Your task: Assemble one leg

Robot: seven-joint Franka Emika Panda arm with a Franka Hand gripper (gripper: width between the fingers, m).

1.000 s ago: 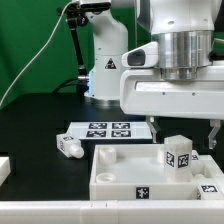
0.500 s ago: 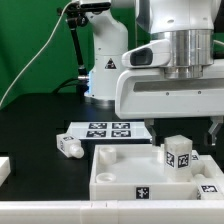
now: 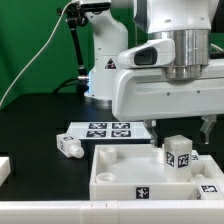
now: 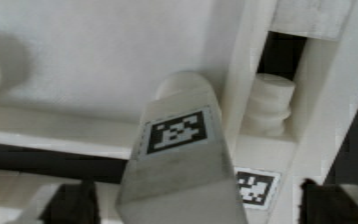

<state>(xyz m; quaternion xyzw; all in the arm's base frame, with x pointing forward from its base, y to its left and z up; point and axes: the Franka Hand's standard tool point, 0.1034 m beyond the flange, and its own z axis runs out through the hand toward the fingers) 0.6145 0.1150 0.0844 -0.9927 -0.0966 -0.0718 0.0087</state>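
Observation:
A white leg (image 3: 178,155) with black-and-white tags stands upright in the right corner of the white tray-like panel (image 3: 120,165). In the wrist view this leg (image 4: 179,150) fills the foreground. It sits between my gripper's (image 4: 202,208) two dark fingers, with a gap on each side. The gripper is open and holds nothing. In the exterior view the hand hangs just above and behind the leg, and one finger (image 3: 207,128) shows at the right edge. A second leg (image 3: 68,146) lies on the black table at the exterior view's left.
The marker board (image 3: 108,130) lies behind the panel. A white part (image 3: 5,168) sits at the exterior view's left edge. In the wrist view a round white peg (image 4: 274,102) lies in a dark slot beyond the panel wall (image 4: 51,120). The robot base stands at the back.
The hand has shifted a little toward the exterior view's left, over the upright leg. The legs and the panel have not moved.

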